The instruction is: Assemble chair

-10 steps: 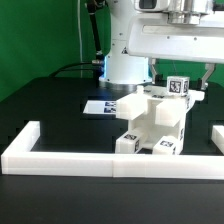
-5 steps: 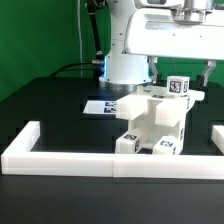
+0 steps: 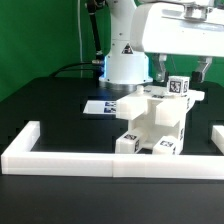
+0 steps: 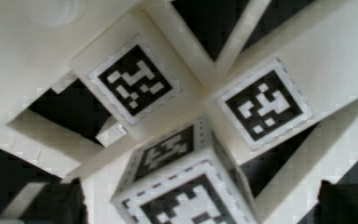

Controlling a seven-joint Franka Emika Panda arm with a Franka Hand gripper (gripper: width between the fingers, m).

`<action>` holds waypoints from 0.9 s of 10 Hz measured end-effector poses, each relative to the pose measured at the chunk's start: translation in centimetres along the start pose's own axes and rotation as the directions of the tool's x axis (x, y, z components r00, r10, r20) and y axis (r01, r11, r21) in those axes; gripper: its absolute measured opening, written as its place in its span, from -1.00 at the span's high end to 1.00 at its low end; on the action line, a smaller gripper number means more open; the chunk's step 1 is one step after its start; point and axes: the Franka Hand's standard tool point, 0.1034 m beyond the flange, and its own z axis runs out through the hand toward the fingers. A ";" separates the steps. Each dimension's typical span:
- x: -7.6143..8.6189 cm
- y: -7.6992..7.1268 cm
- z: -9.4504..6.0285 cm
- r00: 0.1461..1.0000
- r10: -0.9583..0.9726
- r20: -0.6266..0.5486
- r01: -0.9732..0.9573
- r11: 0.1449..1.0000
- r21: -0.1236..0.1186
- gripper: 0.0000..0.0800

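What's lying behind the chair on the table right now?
The marker board lies flat behind the chair, poking out toward the exterior view's left; the chair covers its other end. Farther back stands the arm's base. Whatever else sits directly behind is hidden.

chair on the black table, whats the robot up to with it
A robot arm is putting together a small white chair from tagged pieces. The pieces stand clustered on the black table, just past a low white rail in the exterior view. The claw hangs open right over them, with a finger on each side of the topmost tagged piece, and it grips nothing yet.
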 end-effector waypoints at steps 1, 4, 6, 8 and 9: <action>-0.1 0.1 0.0 0.996 -0.086 0.000 0.086 0.996 0.000 -0.62; -0.2 0.5 0.1 0.988 -0.156 0.004 0.156 0.988 -0.002 -0.51; -0.3 0.5 0.1 0.988 -0.155 0.005 0.155 0.988 -0.002 -0.06; -0.3 0.5 0.1 0.988 -0.151 0.005 0.151 0.988 -0.003 0.29; -0.3 0.5 0.1 0.992 -0.125 0.005 0.125 0.992 -0.003 0.29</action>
